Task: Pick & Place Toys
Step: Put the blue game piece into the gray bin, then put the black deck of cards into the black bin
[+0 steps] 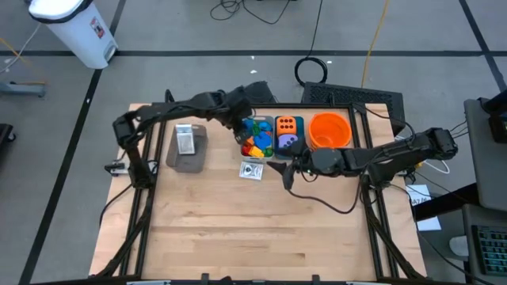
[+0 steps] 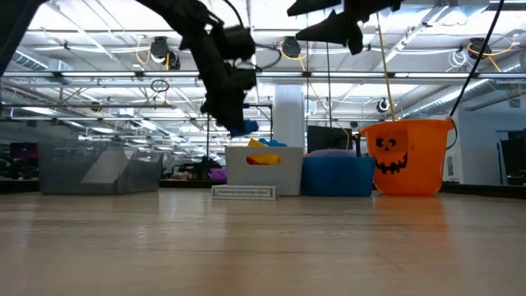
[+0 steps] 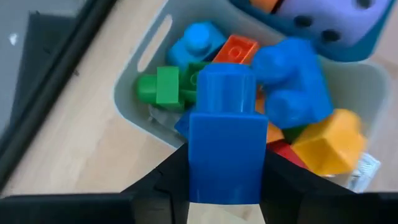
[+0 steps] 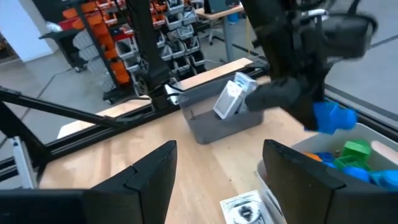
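Fingers of the left gripper [image 3: 224, 186] pinch a blue brick [image 3: 225, 134], one on each flank, stud end pointing away from the wrist. It hangs in the air above the white bin [image 3: 127, 102], clear of the pile.

Right gripper [image 4: 217, 171]: fingers spread, nothing between them, hovering above the table just in front of the bins, near the flat packet [image 1: 252, 170].

Around it:
- White bin is heaped with loose bricks: blue, green, orange, red, yellow. Exact count not readable; at least two more blue ones and one green brick [image 3: 163, 87] show in the left wrist view.
- Teal bin [image 2: 339, 177] touches the white bin's side. It holds two dice: one orange die [image 1: 287, 125], one purple die [image 1: 288, 143].
- Orange bucket [image 1: 329, 131] sits just beside the teal bin, on the right arm's side.
- Grey bin [image 1: 187, 150] stands apart on the left arm's side, with two white packets [image 1: 184, 139] leaning inside it.
- The flat packet lies on the table [image 1: 253, 229] in front of the white bin.

Three packets seen, two dice, three bins, one bucket.

In the way: between the held brick and the grey bin only open tabletop; the left arm's own links pass behind the grey bin's back edge.
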Robot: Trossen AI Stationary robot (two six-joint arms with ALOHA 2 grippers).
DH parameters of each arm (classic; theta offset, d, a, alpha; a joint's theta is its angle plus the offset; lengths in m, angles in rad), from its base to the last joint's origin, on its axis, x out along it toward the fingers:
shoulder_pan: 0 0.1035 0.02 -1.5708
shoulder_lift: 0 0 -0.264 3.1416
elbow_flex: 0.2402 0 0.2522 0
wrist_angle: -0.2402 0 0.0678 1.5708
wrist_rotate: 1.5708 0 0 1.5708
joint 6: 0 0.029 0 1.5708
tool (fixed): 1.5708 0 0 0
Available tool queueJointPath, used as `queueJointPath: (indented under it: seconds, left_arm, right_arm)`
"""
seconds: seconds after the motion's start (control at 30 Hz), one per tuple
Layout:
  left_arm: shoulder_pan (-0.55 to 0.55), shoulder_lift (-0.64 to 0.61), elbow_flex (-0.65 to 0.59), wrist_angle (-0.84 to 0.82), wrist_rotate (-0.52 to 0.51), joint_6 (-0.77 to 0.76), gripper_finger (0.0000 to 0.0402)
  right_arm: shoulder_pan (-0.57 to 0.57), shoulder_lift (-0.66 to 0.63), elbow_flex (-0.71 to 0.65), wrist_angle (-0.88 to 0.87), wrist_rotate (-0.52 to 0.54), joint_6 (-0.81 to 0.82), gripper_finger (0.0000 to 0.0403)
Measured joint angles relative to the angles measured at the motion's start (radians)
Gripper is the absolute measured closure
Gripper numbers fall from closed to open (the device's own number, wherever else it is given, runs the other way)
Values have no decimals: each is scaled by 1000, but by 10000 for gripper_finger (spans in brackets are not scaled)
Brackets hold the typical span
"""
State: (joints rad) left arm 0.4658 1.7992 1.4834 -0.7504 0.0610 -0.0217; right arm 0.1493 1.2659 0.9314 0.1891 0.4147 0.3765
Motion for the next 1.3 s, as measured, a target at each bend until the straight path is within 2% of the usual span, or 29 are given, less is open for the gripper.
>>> queueJointPath:
  seconds: [0.2, 0.27, 0.53, 0.67, 0.9, 1.03, 1.17, 1.3]
  left_arm:
    - [19, 81, 4, -1, 56, -24, 251]
    - [19, 85, 4, 1, 71, -69, 247]
    - [19, 67, 6, 70, 71, -186, 183]
    - [19, 66, 33, 24, 87, -228, 152]
    - [16, 64, 247, -195, 283, -281, 143]
    - [-4, 8, 347, -241, 359, -276, 157]
    - [-27, -115, 369, -209, 358, -287, 173]
    - [-43, -278, 370, -168, 317, -301, 189]
  right_arm:
    - [-25, 0, 0, -14, -1, -3, 175]
    - [-31, 0, 0, -14, -32, -14, 176]
    - [-85, 0, 0, -15, -272, -89, 177]
    - [-124, 0, 0, -16, -386, -127, 177]
    - [-185, 0, 0, -21, -667, -135, 177]
    - [-194, 0, 0, -21, -680, -123, 177]
    - [-194, 0, 0, -20, -677, -89, 177]
    - [-191, 0, 0, -25, -651, 18, 177]
